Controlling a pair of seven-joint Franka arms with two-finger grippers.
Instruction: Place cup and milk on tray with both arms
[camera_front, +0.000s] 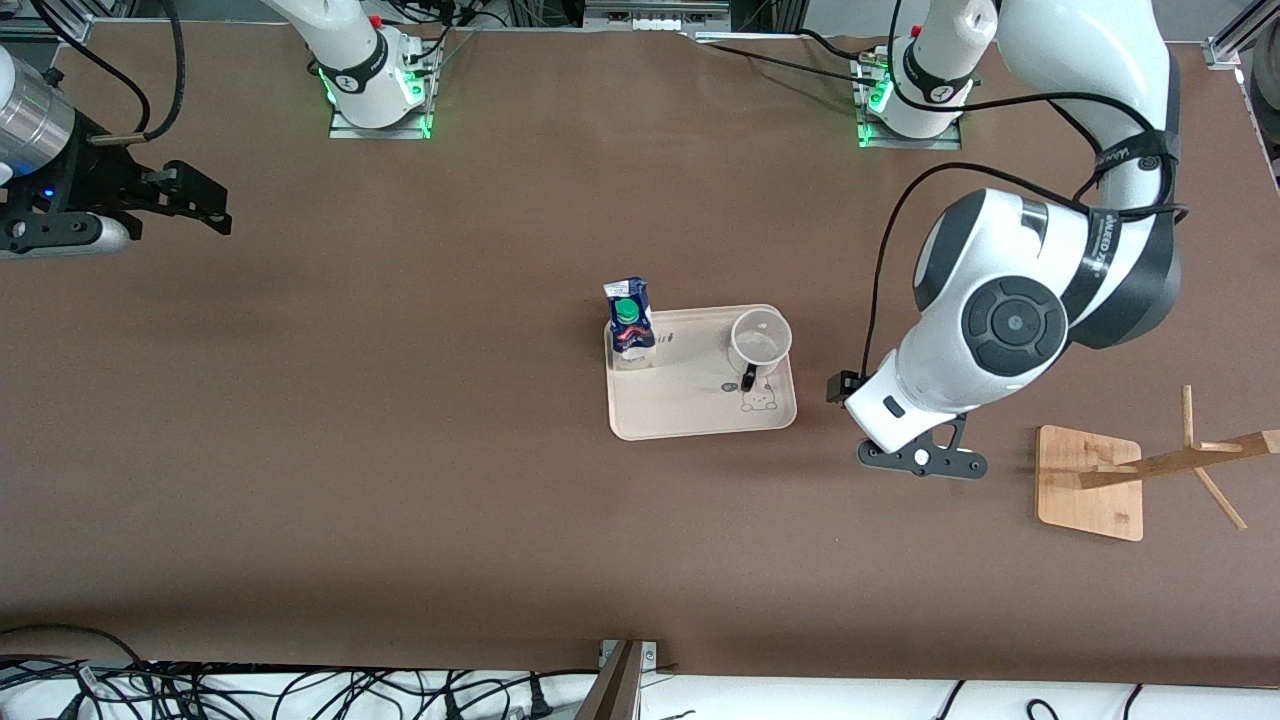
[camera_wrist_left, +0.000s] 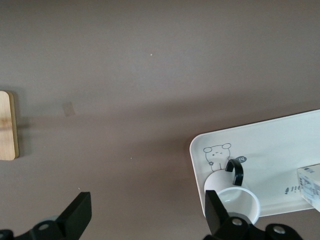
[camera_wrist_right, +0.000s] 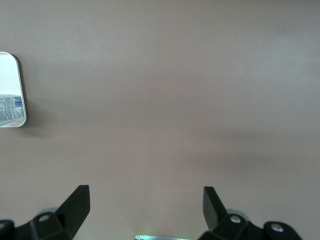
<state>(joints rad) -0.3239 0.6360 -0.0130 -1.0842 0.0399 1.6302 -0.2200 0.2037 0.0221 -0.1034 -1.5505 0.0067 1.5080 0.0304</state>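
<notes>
You see the milk (camera_front: 630, 322) and cup (camera_front: 760, 340) standing upright on the tray (camera_front: 690, 415), so both pincers are spread and empty, the left pincer (camera_wrist_left: 148, 220) over bare table (camera_front: 400, 450) beside the tray, the right pincer (camera_wrist_right: 145, 212) well clear.

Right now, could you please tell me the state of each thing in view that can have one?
cup: upright on the tray, empty, free.
milk: upright on the tray, green cap on, free.
tray: flat on the table, holding both.
left claw: open, empty, over bare table beside the tray.
right claw: open, empty, over the table's right-arm end.
wooden stand: standing, nothing hung on it.
</notes>
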